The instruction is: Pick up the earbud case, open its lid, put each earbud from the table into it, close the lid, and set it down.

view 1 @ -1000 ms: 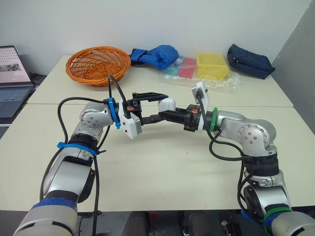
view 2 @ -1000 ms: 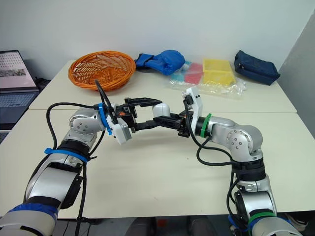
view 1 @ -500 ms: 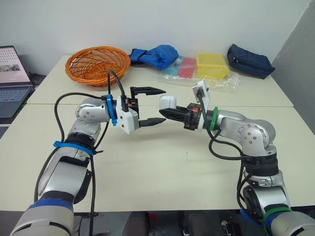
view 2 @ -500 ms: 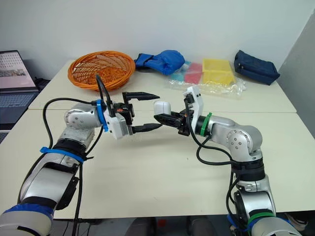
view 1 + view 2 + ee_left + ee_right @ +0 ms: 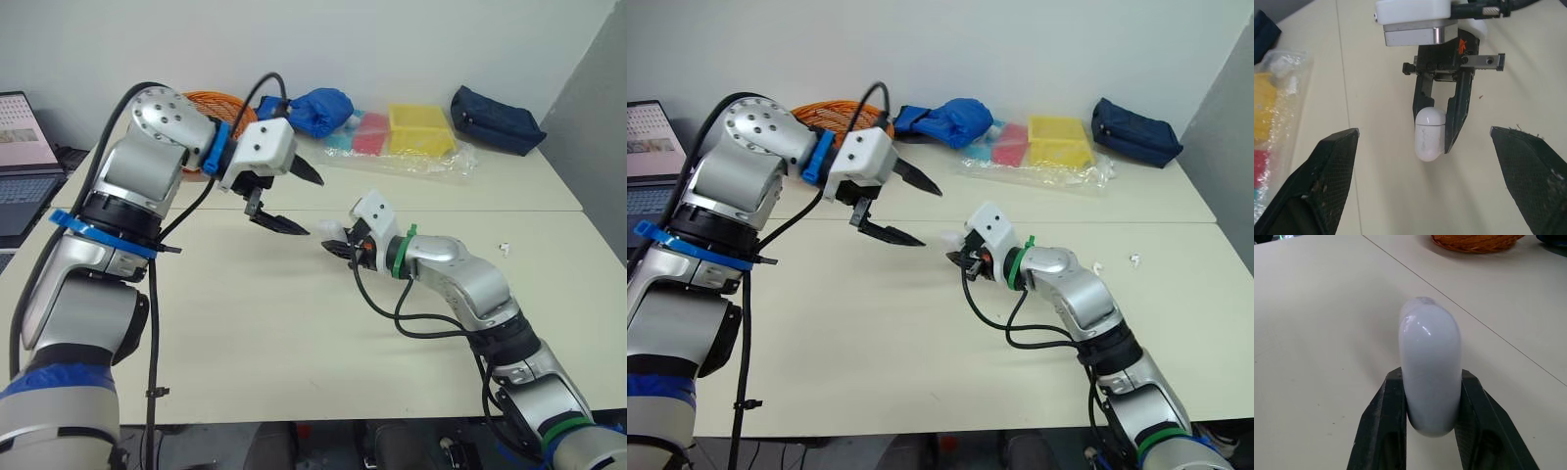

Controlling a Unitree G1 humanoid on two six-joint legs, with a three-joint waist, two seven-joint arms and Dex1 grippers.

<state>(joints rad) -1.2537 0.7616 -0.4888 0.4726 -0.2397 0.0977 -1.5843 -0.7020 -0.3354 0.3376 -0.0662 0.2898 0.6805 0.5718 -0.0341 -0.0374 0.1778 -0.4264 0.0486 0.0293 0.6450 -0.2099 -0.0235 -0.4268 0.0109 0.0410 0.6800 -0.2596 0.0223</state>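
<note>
Your right gripper [image 5: 334,244], frame centre, clamped on white earbud case [image 5: 1429,133]; left gripper [image 5: 309,207], upper left of centre, jaws wide apart.

Orange basket [image 5: 850,112], blue bag [image 5: 950,119], yellow box [image 5: 1058,140], navy pouch [image 5: 1136,132] along the far table [image 5: 1146,201]; laptop [image 5: 647,142] at left.

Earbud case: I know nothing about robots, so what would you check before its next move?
1. Earbud case firmly held: ok, clamped between both fingers of the right gripper.
2. Lid open for loading: not ok, it is shut.
3. Left gripper free to help: ok, open and holding nothing, raised above the table.
4. Earbuds on the table: cannot tell for sure; two small white pieces lie beside the right arm.
5. Case lifted off the table: ok, it is held in the air.
</note>
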